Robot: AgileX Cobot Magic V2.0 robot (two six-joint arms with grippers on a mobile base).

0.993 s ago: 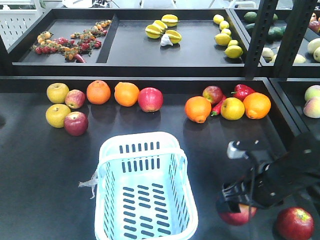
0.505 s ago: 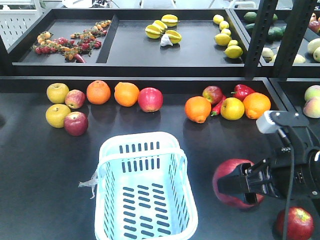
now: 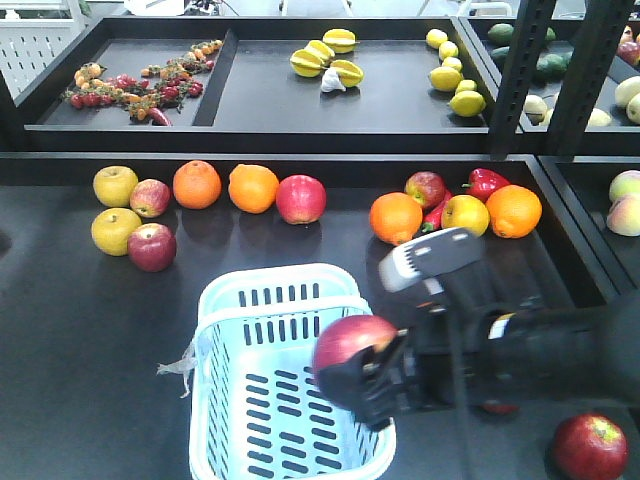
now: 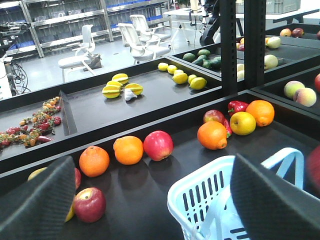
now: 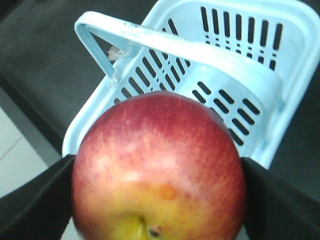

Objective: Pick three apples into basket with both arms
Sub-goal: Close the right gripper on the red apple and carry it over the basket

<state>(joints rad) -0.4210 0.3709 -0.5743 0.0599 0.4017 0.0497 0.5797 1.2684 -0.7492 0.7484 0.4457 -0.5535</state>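
My right gripper (image 3: 368, 388) is shut on a dark-red apple (image 3: 350, 347), which hangs over the right rim of the pale blue basket (image 3: 280, 276). In the right wrist view that apple (image 5: 160, 160) fills the space between the black fingers (image 5: 35, 200), with the basket (image 5: 230, 95) below it. A second dark-red apple (image 3: 152, 246) lies at the left by two yellow ones. A third (image 3: 591, 447) sits at the bottom right. My left gripper (image 4: 155, 210) is open and held level. It does not show in the front view.
Oranges (image 3: 197, 184), yellow apples (image 3: 116, 185), a pink-red apple (image 3: 301, 198) and a red pepper (image 3: 484, 183) line the back of the table. The rear shelf holds star fruits (image 3: 327, 58) and lemons (image 3: 447, 70). Black uprights (image 3: 520, 80) stand at the right.
The right arm has lifted the apple off the table at the lower right and carried it left, to over the basket's right rim.
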